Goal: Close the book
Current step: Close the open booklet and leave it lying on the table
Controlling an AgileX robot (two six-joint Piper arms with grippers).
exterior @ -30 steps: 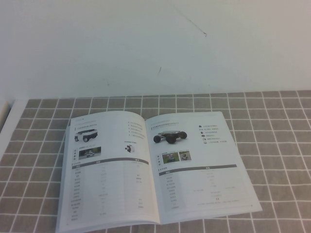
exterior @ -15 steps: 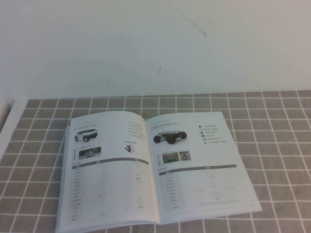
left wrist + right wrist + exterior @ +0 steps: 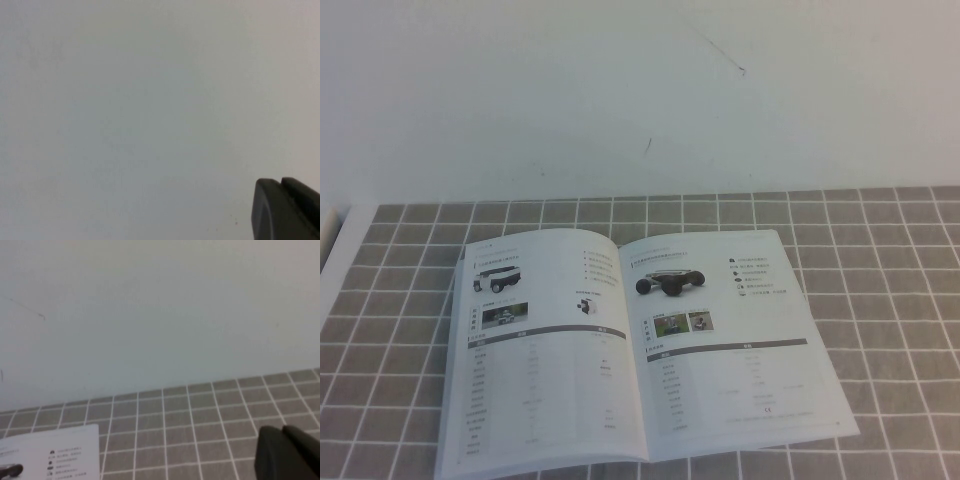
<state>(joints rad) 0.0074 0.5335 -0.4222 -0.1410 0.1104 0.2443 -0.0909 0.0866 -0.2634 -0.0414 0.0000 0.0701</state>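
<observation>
An open book (image 3: pixel 640 350) lies flat on the grey checked tablecloth (image 3: pixel 890 270), its two white pages showing small photos and tables, the spine running toward the near edge. Neither gripper appears in the high view. In the left wrist view, my left gripper (image 3: pixel 281 182) is a dark tip with its two fingers pressed together, facing only blank white wall. My right gripper (image 3: pixel 283 430) is likewise shut with nothing in it, hovering over the cloth off to the right of the book's far right corner (image 3: pixel 60 450).
A plain white wall (image 3: pixel 640 100) rises behind the table. A white strip of bare surface (image 3: pixel 332 265) borders the cloth on the left. Open cloth lies to the right of the book and behind it.
</observation>
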